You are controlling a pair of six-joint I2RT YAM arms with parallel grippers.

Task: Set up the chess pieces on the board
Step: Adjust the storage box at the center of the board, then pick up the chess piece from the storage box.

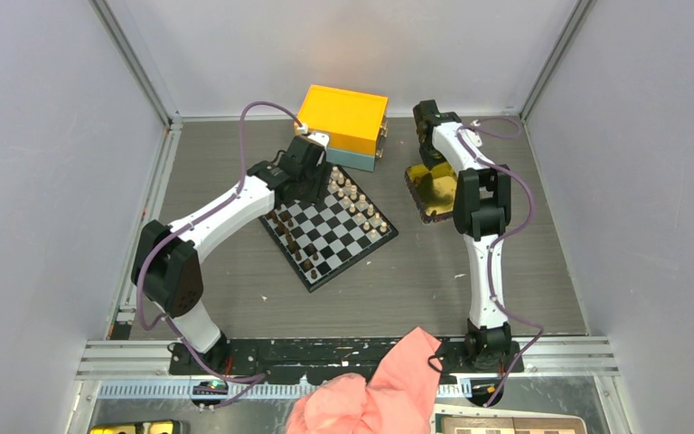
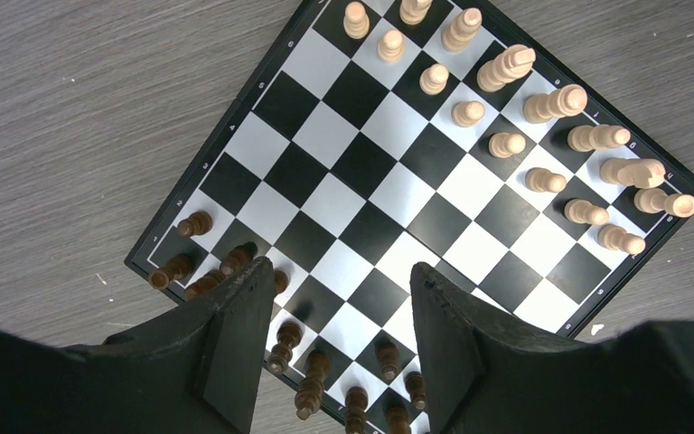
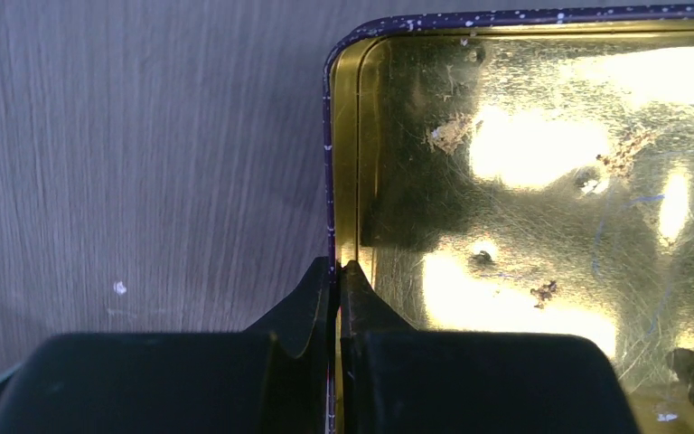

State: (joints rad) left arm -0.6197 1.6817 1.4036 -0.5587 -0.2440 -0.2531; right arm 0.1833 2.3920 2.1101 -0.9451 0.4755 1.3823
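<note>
Two arms: left gripper [image 2: 337, 271] over the board [image 2: 361, 172], right gripper [image 3: 336, 268] at the gold tin [image 3: 329, 136].
Left jaws: apart, holding nothing, above the dark chess pieces [image 2: 194, 223].
Board: flat on the table [image 1: 416, 280]; dark men along its left side, light chess pieces [image 2: 506, 145] opposite.
Right jaws: closed on the tin's wall.

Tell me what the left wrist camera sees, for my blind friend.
A small black-and-white checkered chessboard lies cornerwise on a grey wood-grain table. Light tan wooden chessmen stand in two rows along its far right edge, dark brown wooden chessmen crowd the near left edge. The left arm's black pincer hangs open and empty above the dark ones.
</note>
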